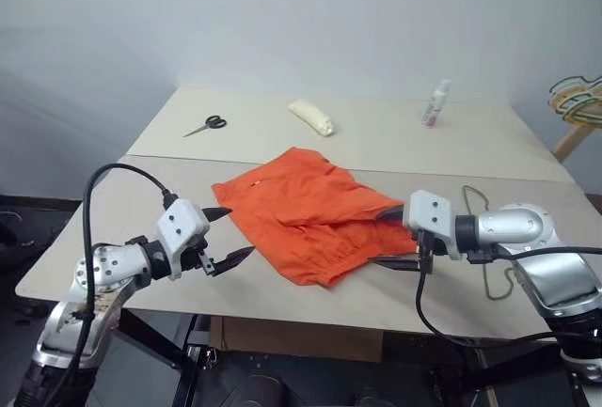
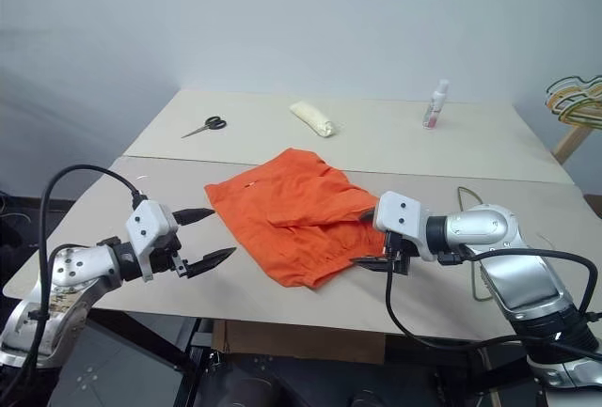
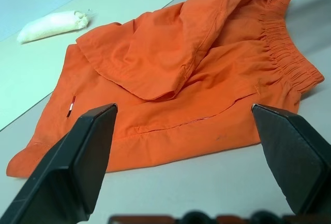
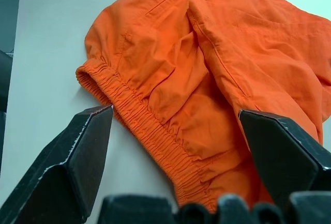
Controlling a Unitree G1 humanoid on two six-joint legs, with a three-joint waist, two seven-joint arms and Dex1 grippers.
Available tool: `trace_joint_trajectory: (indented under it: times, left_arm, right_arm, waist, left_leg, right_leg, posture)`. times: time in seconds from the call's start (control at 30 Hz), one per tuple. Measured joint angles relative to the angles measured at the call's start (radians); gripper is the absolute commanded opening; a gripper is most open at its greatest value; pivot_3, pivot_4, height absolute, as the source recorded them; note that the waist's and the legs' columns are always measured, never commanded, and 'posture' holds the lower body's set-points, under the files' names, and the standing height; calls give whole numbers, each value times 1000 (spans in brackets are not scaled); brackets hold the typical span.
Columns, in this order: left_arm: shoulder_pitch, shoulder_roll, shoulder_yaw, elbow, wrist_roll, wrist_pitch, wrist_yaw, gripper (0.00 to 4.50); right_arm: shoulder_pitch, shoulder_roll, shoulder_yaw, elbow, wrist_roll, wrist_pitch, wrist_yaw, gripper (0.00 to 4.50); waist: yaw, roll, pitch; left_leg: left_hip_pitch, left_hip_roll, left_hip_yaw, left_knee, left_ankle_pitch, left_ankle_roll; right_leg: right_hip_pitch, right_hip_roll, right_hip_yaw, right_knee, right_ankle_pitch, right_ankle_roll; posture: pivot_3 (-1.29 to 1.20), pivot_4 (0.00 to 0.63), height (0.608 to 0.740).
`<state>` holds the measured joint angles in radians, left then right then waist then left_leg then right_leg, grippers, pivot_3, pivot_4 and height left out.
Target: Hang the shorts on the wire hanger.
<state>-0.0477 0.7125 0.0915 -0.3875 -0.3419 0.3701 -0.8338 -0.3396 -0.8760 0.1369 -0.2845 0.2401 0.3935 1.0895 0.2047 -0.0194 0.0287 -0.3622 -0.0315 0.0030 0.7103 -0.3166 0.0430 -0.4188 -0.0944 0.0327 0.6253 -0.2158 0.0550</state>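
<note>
The bright orange shorts [image 1: 310,211] lie crumpled on the table, with the elastic waistband [image 4: 150,131] toward the near right. My left gripper [image 1: 235,233] hovers open just left of the shorts and points at them. My right gripper [image 1: 381,236] is open at their right edge, one finger above the fabric and one near the tabletop; nothing is held. The thin grey wire hanger [image 1: 465,193] lies flat on the table to the right, partly hidden behind my right arm. Both wrist views look between wide-spread black fingers [image 3: 77,162] [image 4: 77,151] at the shorts.
At the back of the table [image 1: 122,238] lie scissors [image 1: 207,125], a rolled white cloth [image 1: 311,117] and a small spray bottle [image 1: 435,103]. A bunch of coloured hangers [image 1: 576,97] sits on a wooden stand at the far right. A seam crosses the tabletop behind the shorts.
</note>
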Motion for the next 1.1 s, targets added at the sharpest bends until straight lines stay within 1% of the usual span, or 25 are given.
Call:
trace_joint_trajectory:
  times: [0.2, 0.57, 0.7, 0.83, 0.93, 1.03, 1.1]
  left_arm:
    - [-35, -13, 1, 13, -1, 4, 15, 4500]
    - [-39, -3, 0, 13, -1, 6, 6, 4500]
    - [-48, 13, -13, 14, 5, 12, -7, 4500]
    - [-48, 47, -27, 18, 24, 17, -24, 4500]
    - [-47, 56, -40, 26, 28, 19, -43, 4500]
    - [-49, 73, -45, 36, 29, 24, -56, 4500]
    - [-58, 84, -56, 46, 35, 24, -67, 4500]
  right_arm:
    - [0, 5, 0, 0, -1, 0, -2, 4472]
    - [-9, 7, 2, 0, -5, 0, -4, 4472]
    - [-35, 39, 22, 0, -23, 2, -20, 4472]
    - [-66, 74, 76, 1, -66, 13, -48, 4472]
    - [-90, 127, 121, -2, -100, 29, -80, 4472]
    - [-105, 199, 202, -3, -158, 31, -117, 4472]
    - [-121, 251, 279, -3, -215, 31, -141, 4472]
  waist:
    - [1, 0, 0]
    - [-6, 0, 0]
    - [-17, 0, 0]
    - [-41, 0, 0]
    - [-61, 0, 0]
    - [-86, -1, 0]
    - [-100, -1, -1]
  left_leg:
    - [0, 0, 0, 0, 0, 0]
    - [-1, 0, 0, 0, 0, 0]
    - [-1, 0, 0, 0, 0, 0]
    - [-1, 0, 0, 0, 0, 0]
    - [0, 0, 0, 0, 0, 0]
    - [0, 0, 0, 0, 0, -1]
    - [0, 0, 0, 0, 1, -2]
  right_leg:
    - [0, 0, 0, 0, 0, 0]
    - [0, 0, 0, 0, 0, 0]
    - [0, 0, 0, 0, 0, 0]
    - [0, 0, -1, -1, 0, 0]
    - [0, 0, -1, 0, 0, 0]
    - [-1, 1, 0, 1, 0, -1]
    - [-1, 1, 0, 1, 0, -1]
  posture:
    - [270, 0, 740]
    - [223, 0, 740]
    - [186, 0, 740]
    - [168, 0, 740]
    - [153, 0, 740]
    - [160, 0, 740]
    - [162, 0, 740]
